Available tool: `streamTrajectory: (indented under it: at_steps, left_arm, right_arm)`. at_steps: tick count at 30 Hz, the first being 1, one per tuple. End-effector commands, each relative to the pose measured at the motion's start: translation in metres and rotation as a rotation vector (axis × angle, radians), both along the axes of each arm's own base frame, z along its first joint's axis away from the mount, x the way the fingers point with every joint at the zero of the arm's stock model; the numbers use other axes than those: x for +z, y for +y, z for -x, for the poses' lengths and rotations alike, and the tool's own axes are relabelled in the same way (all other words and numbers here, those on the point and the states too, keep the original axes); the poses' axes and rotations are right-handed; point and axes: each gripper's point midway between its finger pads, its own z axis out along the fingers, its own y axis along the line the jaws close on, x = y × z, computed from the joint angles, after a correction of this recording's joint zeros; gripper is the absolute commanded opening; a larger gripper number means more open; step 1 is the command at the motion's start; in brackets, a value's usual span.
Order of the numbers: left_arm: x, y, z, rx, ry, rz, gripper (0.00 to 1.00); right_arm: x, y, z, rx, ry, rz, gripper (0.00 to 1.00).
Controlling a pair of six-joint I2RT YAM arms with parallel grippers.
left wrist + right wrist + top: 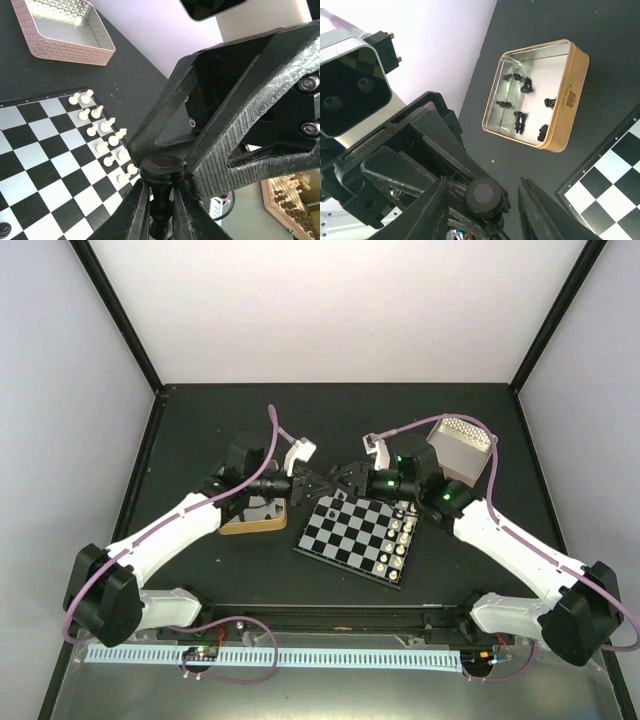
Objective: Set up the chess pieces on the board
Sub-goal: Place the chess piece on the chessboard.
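A pink box (75, 52) sits on the black table (30, 80), a gold tin (567, 95) lies well apart from it, and little white pieces (102, 146) stand in two rows.

The tin (568, 98) is shiny metal, the board (31, 165) glossy

We find the board (345, 535) near the middle of the tabletop (200, 430), askew to its edges. Two rows of white pieces (400, 536) stand along the board's right edge. The tin (250, 529) lies just left of the board, several chess pieces (522, 107) scattered in it. The box (458, 448) sits behind the board, toward the far right corner. Over the board's far corner the left gripper (316, 480) and right gripper (342, 478) meet, one chess piece (161, 172) between them.
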Motion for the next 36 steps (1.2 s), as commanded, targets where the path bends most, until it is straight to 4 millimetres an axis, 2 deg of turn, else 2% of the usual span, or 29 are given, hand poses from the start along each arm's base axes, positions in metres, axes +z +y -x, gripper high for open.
streamTrajectory:
  at_steps: [1,4,8,10,13,18,20,27,36]
  left_arm:
    - [0.012,-0.007,0.004,-0.05,-0.065,0.034,0.06]
    - [0.014,-0.008,0.006,-0.057,-0.078,0.037,0.07]
    - [0.017,-0.008,0.009,-0.072,-0.09,0.045,0.08]
    - [0.019,-0.007,0.013,-0.084,-0.106,0.056,0.08]
    - [0.023,-0.006,0.016,-0.089,-0.133,0.064,0.09]
    - [0.026,-0.004,0.019,-0.088,-0.146,0.069,0.12]
    - [0.028,-0.004,0.019,-0.089,-0.148,0.069,0.12]
    - [0.03,-0.003,0.018,-0.078,-0.149,0.067,0.12]
    - [0.042,0.002,0.009,0.019,-0.123,0.079,0.28]
  right_arm:
    - [-0.002,0.009,0.007,0.06,0.049,-0.026,0.37]
    - [-0.007,0.012,0.009,0.075,0.093,-0.039,0.3]
    - [-0.008,0.014,0.01,0.072,0.129,-0.078,0.16]
    - [-0.008,0.014,0.009,0.058,0.142,-0.09,0.13]
    - [-0.006,0.014,0.008,0.041,0.149,-0.114,0.13]
    - [-0.001,0.016,0.009,0.053,0.151,-0.127,0.25]
    - [-0.001,0.018,0.01,0.065,0.158,-0.125,0.26]
    - [0.002,0.018,0.015,0.091,0.16,-0.133,0.1]
    - [0.029,0.011,0.006,-0.015,0.144,-0.255,0.08]
